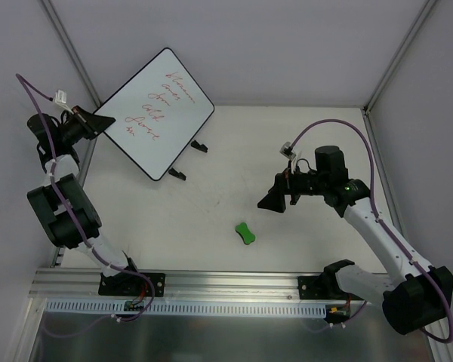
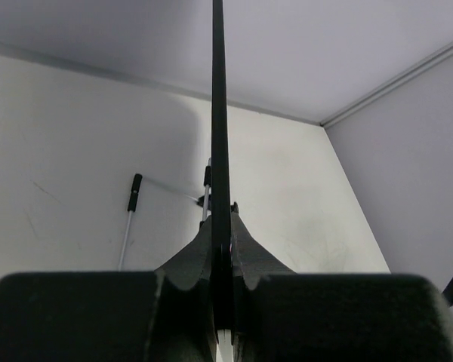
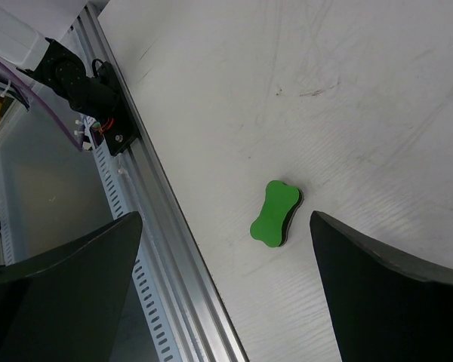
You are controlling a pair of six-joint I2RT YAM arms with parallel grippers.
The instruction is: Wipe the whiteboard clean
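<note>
Left jaws clamp the whiteboard (image 1: 160,113); right jaws gape near a green eraser (image 1: 245,233).

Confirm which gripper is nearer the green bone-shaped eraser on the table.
Right. The right gripper hangs open just above and beside the green eraser, not touching; the left gripper is far off to the left, shut on the rim of the black-rimmed whiteboard.

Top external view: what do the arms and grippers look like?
White links, black joint housings and a purple cable on the left arm and right arm. Black tapered left gripper and right gripper. A green light on the right arm.
</note>
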